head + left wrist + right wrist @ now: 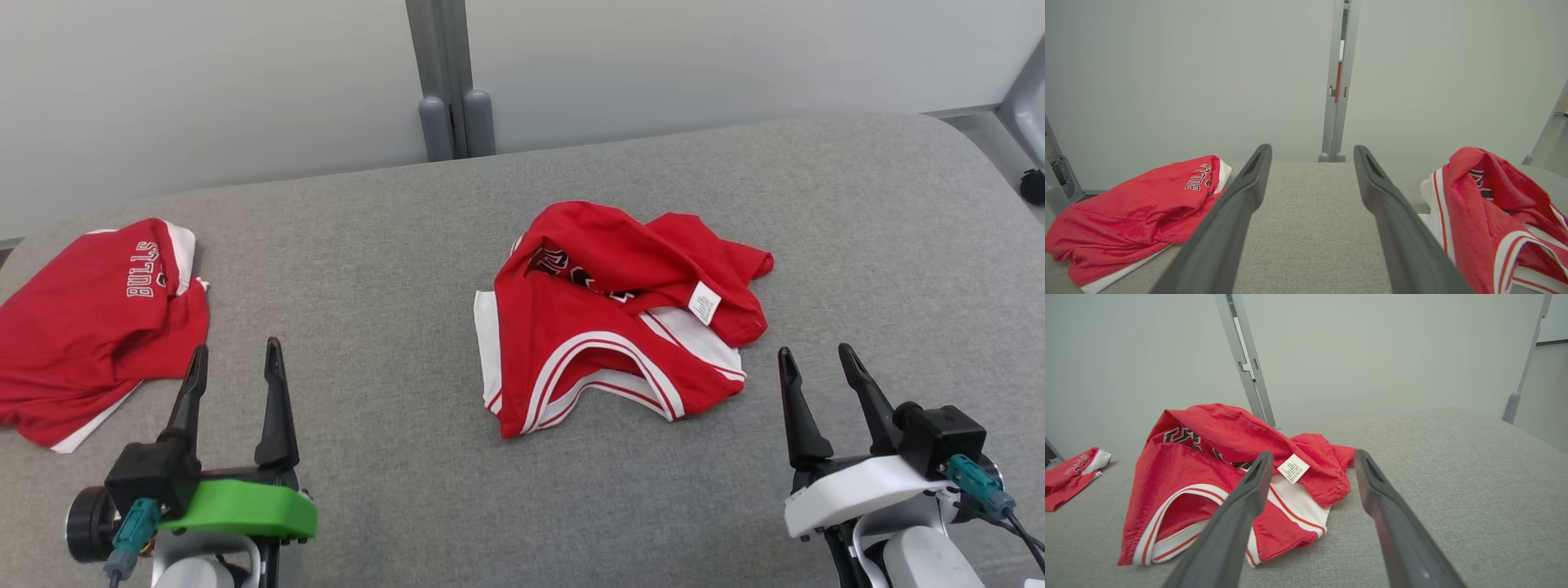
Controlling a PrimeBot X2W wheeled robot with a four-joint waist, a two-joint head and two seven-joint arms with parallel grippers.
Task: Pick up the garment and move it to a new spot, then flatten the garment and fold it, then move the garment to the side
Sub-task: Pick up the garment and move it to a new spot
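A crumpled red garment point(604, 327) with white trim and a white label lies in the middle of the grey padded table point(367, 245). It also lies at the right of the left wrist view point(1478, 220) and straight ahead in the right wrist view point(1208, 465). My left gripper point(236, 349) stands open and empty at the lower left, well to the garment's left point(1312, 151). Just right of the garment's near corner, my right gripper point(815, 353) is open with nothing between its fingers point(1313, 455).
A second red garment point(90, 327) printed "BULLS" lies loosely folded at the table's left edge point(1139, 212), just beyond my left gripper. A grey post point(449, 98) rises behind the table's far edge against a pale wall. A black caster point(1033, 186) sits at the far right.
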